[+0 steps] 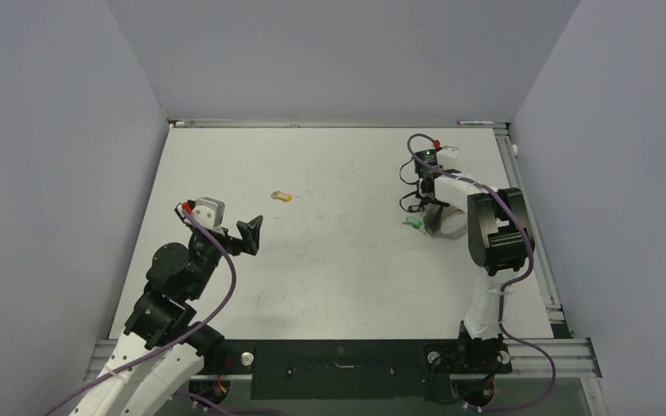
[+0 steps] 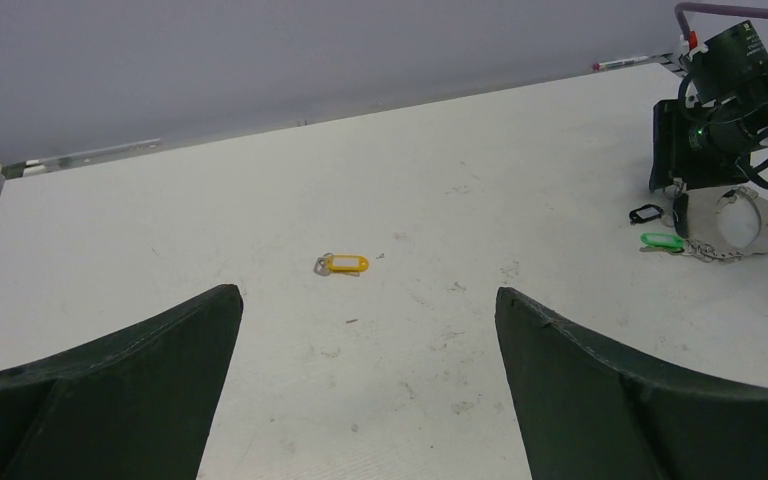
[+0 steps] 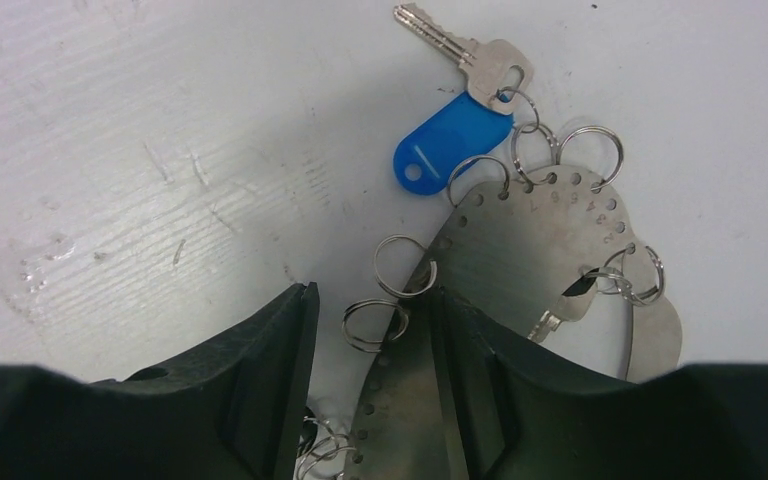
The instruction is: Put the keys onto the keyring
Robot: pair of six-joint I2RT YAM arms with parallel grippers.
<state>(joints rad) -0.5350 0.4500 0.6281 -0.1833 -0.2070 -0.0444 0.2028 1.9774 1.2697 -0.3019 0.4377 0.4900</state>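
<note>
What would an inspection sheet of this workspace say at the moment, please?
Surface: white table, scuffed and marked.
Job's things: yellow tag alone mid-table; black tag and green tag by the keyring plate; blue tag and its key linked by rings to the plate.
Clutter: pen-like item on the far rail.
Hands: left hand open, raised, holding nothing; right hand low over the plate, jaws astride a small ring; grip unclear.
Cables: purple cable along each arm.
Surroundings: grey walls on three sides.
</note>
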